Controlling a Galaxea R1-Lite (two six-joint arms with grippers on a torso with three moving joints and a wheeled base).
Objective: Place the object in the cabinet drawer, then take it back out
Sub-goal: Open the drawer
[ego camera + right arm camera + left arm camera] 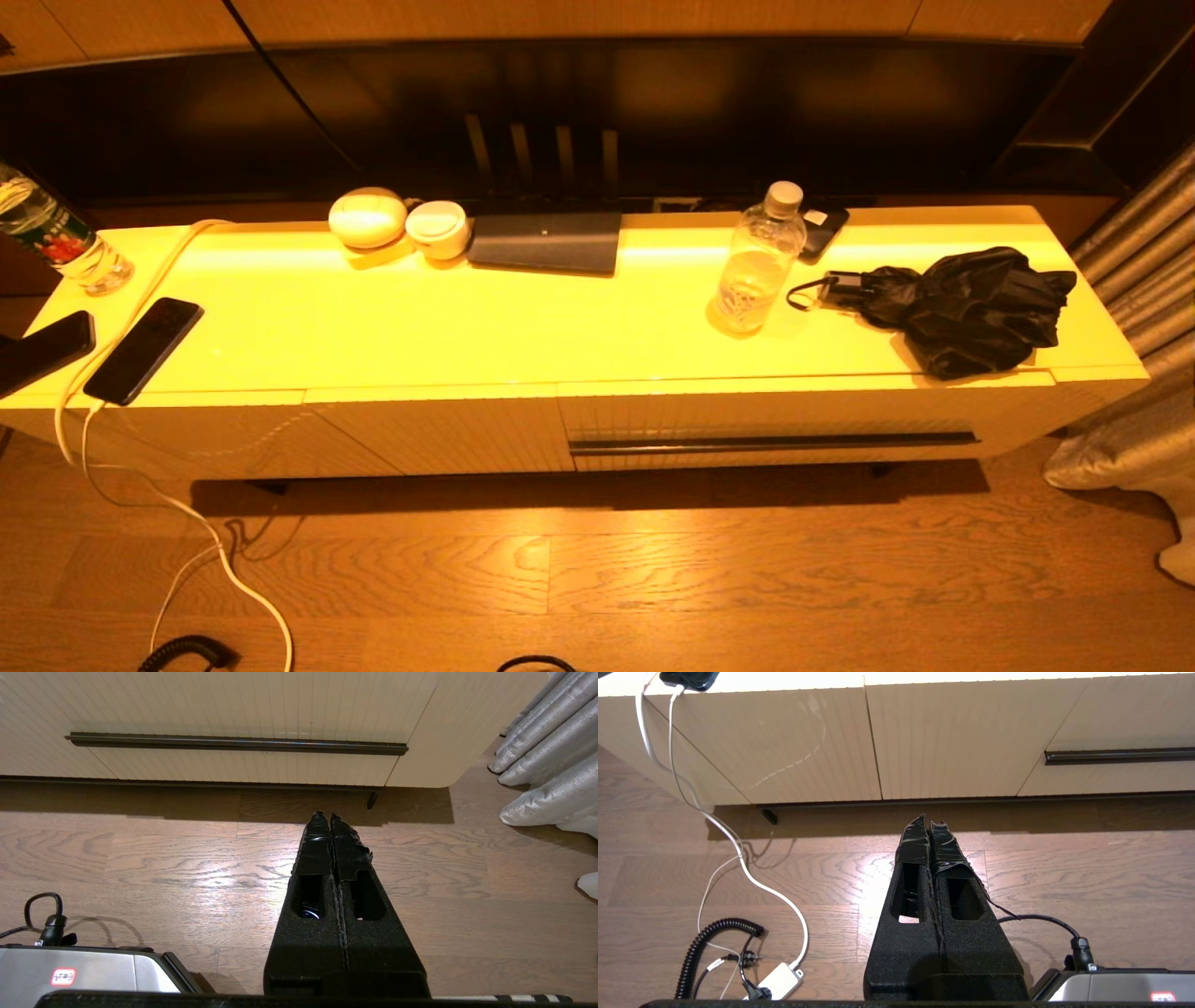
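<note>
The cabinet drawer (775,415) is closed in the right half of the low cabinet, so its inside is hidden. Its long dark handle slot (233,743) runs across the pale ribbed front (1111,772). On the cabinet top above it stand a clear water bottle (758,261) and a folded black umbrella (962,308). My left gripper (928,821) hangs low over the wooden floor before the handle-less panels, shut and empty. My right gripper (325,816) hovers over the floor in front of the drawer, also shut and empty. Neither gripper shows in the head view.
Two dark phones (145,350) and a white cable (121,467) lie at the top's left end beside another bottle (56,238). A router (546,241) and two white round items (369,217) sit at the back. Grey curtains (546,756) hang at the right. Cables (738,933) lie on the floor.
</note>
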